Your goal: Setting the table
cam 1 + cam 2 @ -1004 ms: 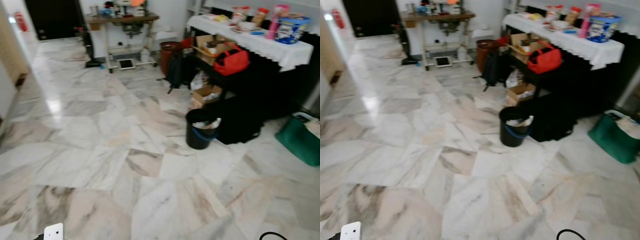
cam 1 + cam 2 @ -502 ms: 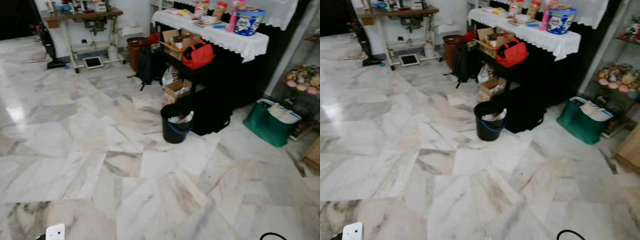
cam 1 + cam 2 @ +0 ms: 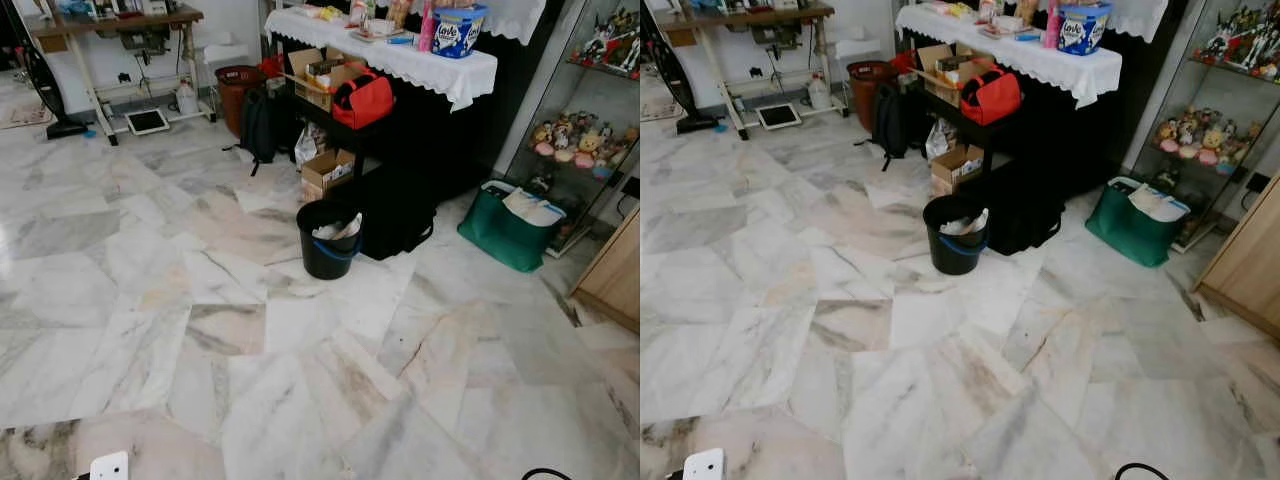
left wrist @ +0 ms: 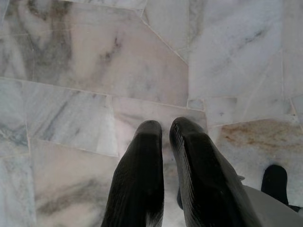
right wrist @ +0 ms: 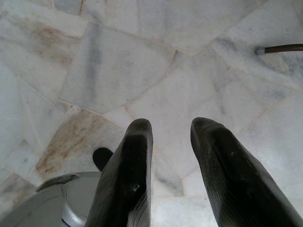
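Whole view swings rightward as the camera turns, black plastic bucket (image 3: pixel 329 238) now near frame centre, white-clothed table (image 3: pixel 400 60) shifts from upper right toward upper middle, green bag (image 3: pixel 505 232) now more fully in frame, glass shelf of figurines (image 3: pixel 580 145) and wooden cabinet (image 3: pixel 615 270) enter at right.

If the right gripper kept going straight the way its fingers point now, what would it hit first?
Most likely the marble floor. The right gripper points down at bare tiles with nothing between its open fingers. A dark cable end lies off to one side, seemingly out of that line. Depth is hard to judge.
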